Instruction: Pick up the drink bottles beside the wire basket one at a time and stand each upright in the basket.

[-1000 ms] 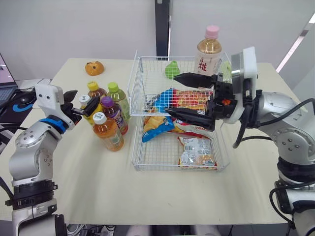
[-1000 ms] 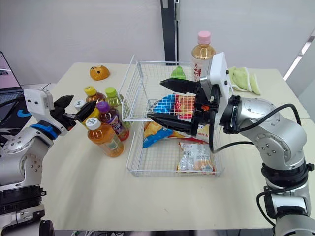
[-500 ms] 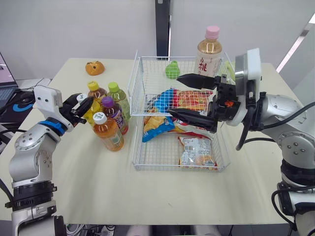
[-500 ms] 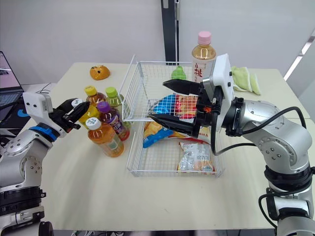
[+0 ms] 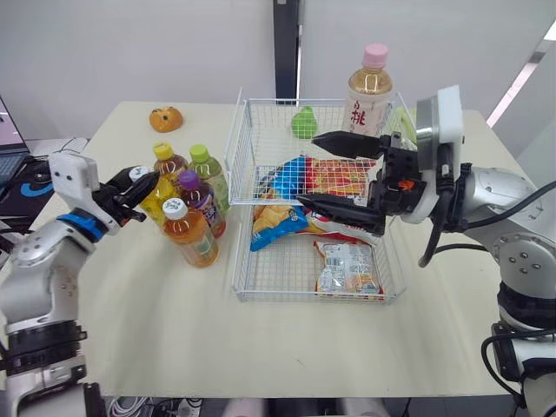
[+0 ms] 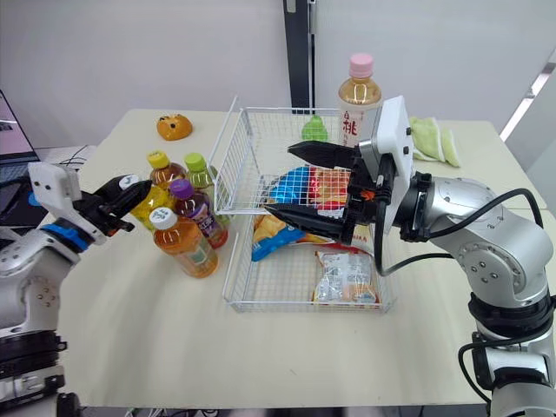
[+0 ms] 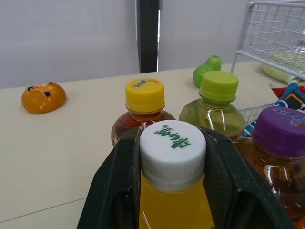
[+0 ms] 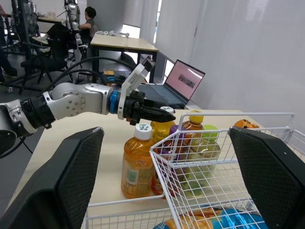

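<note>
Drink bottles, five in number, form a tight cluster at the pale desk [image 5: 156, 321], just beside the left wall of the white wire basket [image 5: 248, 143]. Itemised:

- yellow-capped brown tea bottle [image 5: 165, 158]
- green-capped green tea bottle [image 5: 207, 174]
- purple-capped dark bottle [image 5: 198, 198]
- white-capped orange tea bottle [image 5: 189, 233], nearest the front edge
- white-capped yellow drink bottle [image 7: 172, 148], on the outer side of the cluster

Status of left claw [image 5: 137, 182]: closed on the cap and neck of the white-capped yellow drink bottle, one black finger against each side, as the left wrist view confirms. The base of that bottle is hidden, so whether it has left the desk cannot be told.

Status of right claw [image 5: 307, 168]: spread wide, holding nothing, poised above the middle of the basket.

Basket contents: colourful snack packets [image 5: 347, 265] lying flat. None of the five bottles is inside. A larger pink-capped peach drink bottle [image 5: 369, 91] stands upright at the far right corner. Whether it is inside the wire or behind it cannot be determined.

Assessment: the task is at the grasp stage of a first transfer, and no placement can be confirmed. Outstanding for this bottle are whatever remains of the lift, the carry over the wall and an upright set-down. The other four bottles then follow. The packets cover much of the basket floor, so level standing room looks limited.
</note>
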Controlling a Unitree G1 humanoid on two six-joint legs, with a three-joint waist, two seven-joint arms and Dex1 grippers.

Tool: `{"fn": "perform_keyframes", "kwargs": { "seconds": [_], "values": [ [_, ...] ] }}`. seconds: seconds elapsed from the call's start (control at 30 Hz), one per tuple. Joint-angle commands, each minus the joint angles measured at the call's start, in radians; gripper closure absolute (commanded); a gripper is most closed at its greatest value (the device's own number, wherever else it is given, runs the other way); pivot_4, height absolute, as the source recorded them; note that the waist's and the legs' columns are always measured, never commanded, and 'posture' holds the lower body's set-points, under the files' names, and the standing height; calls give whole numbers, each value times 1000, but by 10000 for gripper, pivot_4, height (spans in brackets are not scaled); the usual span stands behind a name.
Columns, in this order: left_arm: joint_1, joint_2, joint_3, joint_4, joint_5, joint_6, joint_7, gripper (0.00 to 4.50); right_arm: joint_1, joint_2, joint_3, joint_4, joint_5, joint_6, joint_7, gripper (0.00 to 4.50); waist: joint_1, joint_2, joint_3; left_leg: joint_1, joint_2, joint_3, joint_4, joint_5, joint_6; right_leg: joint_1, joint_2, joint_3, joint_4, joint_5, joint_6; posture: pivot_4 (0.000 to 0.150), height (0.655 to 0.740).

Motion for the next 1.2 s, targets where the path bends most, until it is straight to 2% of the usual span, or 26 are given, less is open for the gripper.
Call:
{"fn": "perform_keyframes", "kwargs": {
  "seconds": [0.03, 0.17, 0.27, 0.33, 0.4, 0.53, 0.77, 0.93, 1.07, 1.2],
  "values": [
    [-87, 152, 130, -83, -140, 111, -72, 31432, -2, 4, -25, -3, 7, -26, 14, 0, 1, -2, 2, -1, 0, 0, 0, 0, 0, -1, 0, 0, 0, 0, 0, 1500, 7400],
    [-175, 353, 162, -25, -279, 340, -185, 31432, 2, 7, -20, 5, -5, -37, 25, 0, 3, -1, 2, -5, 0, -1, 0, 0, 0, -2, 0, -1, -4, 0, 0, 1500, 7400],
    [-370, 489, 72, 93, -319, 423, -270, 31432, 4, 9, -26, 13, -11, -45, 22, 0, 6, -1, 2, -8, -1, -3, 1, 0, 0, -2, 0, -3, -7, 1, 1, 1500, 7400],
    [-521, 528, -19, 156, -317, 448, -317, 31432, 10, 9, -28, 13, -20, -52, 18, 0, 7, -2, 2, -9, -1, -4, 2, 0, 0, -2, 0, -4, -7, 1, 1, 1500, 7400],
    [-697, 515, -125, 221, -276, 446, -359, 31432, 17, 13, -30, 10, -28, -57, 7, 0, 7, -1, 2, -10, -1, -5, 2, 0, 0, -3, 0, -5, -7, 1, 1, 1500, 7400],
    [-1034, 405, -322, 385, -136, 384, -438, 31432, 39, 12, -40, -13, -51, -59, -33, 0, 10, -1, 2, -10, -2, -4, 3, 0, 0, -3, 1, -5, -5, 1, 1, 1500, 7400],
    [-1347, 135, -450, 701, 69, 166, -523, 31432, 91, -22, -93, -91, -73, -32, -146, 0, 3, -1, 3, -14, -2, -4, 5, 0, 0, -9, 1, -4, -2, 1, 2, 1500, 7400],
    [-1438, -42, -437, 866, 151, -1, -525, 31432, 129, -46, -125, -150, -81, -9, -219, 0, 0, -1, 3, -16, -2, -3, 4, 0, 0, -11, 1, -3, -2, 1, 2, 1500, 7400],
    [-1437, -201, -433, 944, 201, -127, -486, 31432, 171, -67, -158, -209, -74, 19, -288, 0, -3, 0, 3, -15, -1, -2, 3, 0, 0, -12, 1, -2, -1, 1, 2, 1500, 7400],
    [-1406, -310, -433, 981, 248, -213, -448, 31432, 193, -74, -180, -248, -74, 38, -347, 0, 1, -1, 3, -16, -1, -2, 4, 1, 0, -12, 1, -1, 1, 1, 2, 1500, 7400]
  ]
}}
